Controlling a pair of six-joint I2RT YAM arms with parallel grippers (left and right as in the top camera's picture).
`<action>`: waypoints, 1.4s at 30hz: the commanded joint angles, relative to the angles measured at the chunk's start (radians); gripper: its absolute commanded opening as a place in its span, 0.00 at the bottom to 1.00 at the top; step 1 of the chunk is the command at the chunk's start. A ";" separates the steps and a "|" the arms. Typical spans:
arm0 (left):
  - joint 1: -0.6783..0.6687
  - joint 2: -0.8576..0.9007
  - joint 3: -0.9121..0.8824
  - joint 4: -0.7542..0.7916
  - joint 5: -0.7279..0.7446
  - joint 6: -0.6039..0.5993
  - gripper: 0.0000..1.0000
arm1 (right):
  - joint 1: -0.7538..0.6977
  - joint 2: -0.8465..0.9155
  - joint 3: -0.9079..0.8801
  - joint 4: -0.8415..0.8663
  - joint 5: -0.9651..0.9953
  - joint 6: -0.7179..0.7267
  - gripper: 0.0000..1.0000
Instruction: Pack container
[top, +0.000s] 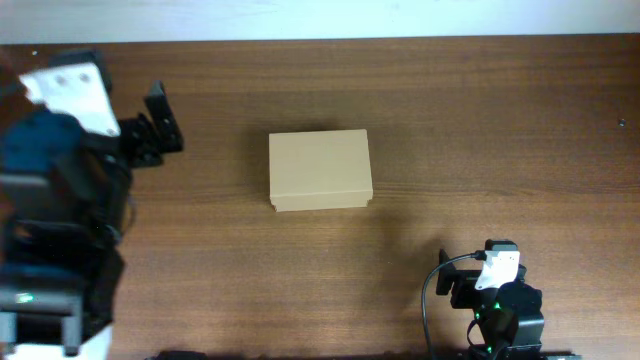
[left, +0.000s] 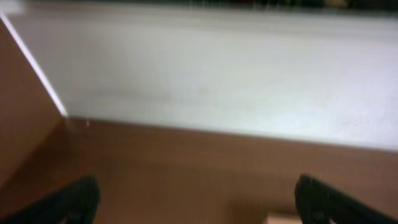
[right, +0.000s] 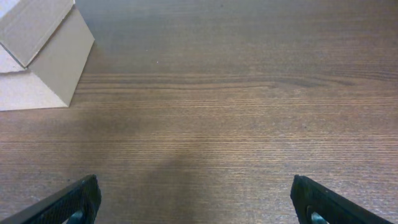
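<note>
The tan cardboard box (top: 320, 170) lies shut on the desk (top: 500, 120), seemingly packed already, left hand (left: 196, 193) and right hand (right: 196, 193) both spread, empty, well away.

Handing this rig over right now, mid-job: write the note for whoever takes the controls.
Left gripper: open, empty, at the far left of the table, clear of the box.
Right gripper: open, empty, near the front right edge, with the box corner at the top left of its view.
Container: mid-table, looks closed, neither arm touching it.
Done: cannot confirm, contents hidden.
Left: no items to pack are in view; probably open it and check first.
</note>
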 joint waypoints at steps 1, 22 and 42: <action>0.001 -0.114 -0.262 0.124 -0.008 0.009 1.00 | 0.005 -0.011 -0.007 -0.001 0.008 0.005 0.99; 0.002 -0.696 -1.274 0.677 -0.061 0.009 1.00 | 0.005 -0.011 -0.007 -0.001 0.008 0.005 0.99; 0.045 -0.901 -1.494 0.678 -0.060 0.009 1.00 | 0.005 -0.011 -0.007 -0.001 0.008 0.005 0.99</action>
